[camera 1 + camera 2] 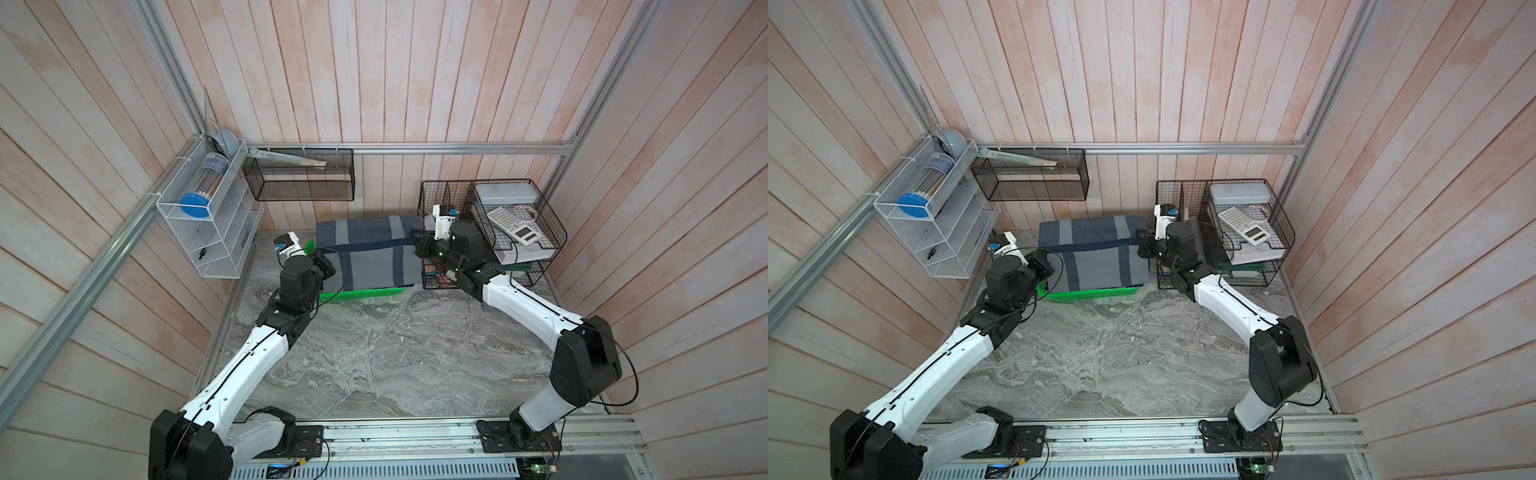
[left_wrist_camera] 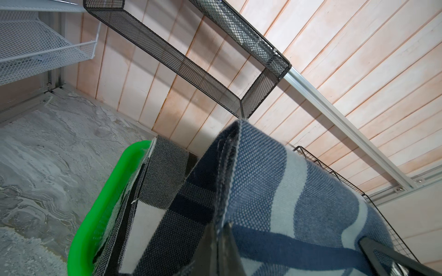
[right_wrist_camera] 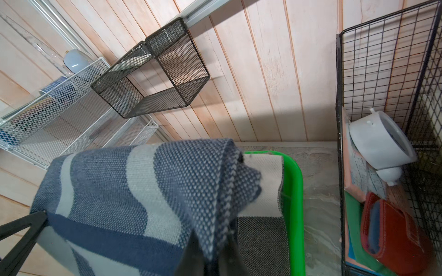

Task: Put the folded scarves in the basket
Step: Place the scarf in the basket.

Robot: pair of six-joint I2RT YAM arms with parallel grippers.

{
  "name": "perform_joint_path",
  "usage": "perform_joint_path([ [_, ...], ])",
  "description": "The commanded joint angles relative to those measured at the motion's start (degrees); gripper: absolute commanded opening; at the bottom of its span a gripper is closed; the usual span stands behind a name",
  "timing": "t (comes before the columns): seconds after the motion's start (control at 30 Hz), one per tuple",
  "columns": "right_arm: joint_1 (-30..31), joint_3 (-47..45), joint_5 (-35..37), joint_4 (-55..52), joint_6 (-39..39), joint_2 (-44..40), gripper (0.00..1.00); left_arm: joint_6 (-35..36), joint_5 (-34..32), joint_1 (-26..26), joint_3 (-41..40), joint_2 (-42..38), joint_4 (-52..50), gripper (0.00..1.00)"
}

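Woven blue-and-grey cloth, the folded scarf hangs as a thick bundle over the green plastic basket at the back of the table. The left gripper pinches one end of the scarf, its jaws pressed together on the stacked edges. The right gripper pinches the opposite end the same way. Lower layers sit inside the basket, though whether they reach its floor is hidden.

The scarf looks soft, light and floppy. It would likely sag in the middle and fall open if one end were let go. The doubled end folds, where several layers stack, seem the surest places to grip.
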Motion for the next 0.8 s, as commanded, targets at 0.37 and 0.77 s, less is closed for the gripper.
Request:
perform_joint_path([
  [0.37,-0.6,10.9,3.9,-2.1,-0.3,8.0,0.0,-1.5,-0.4,7.0,1.8,5.5,2.9,0.0],
  [0.77,-0.6,18.9,5.7,-4.9,-1.1,15.0,0.01,-2.3,3.4,10.6,5.0,13.0,4.0,0.02],
])
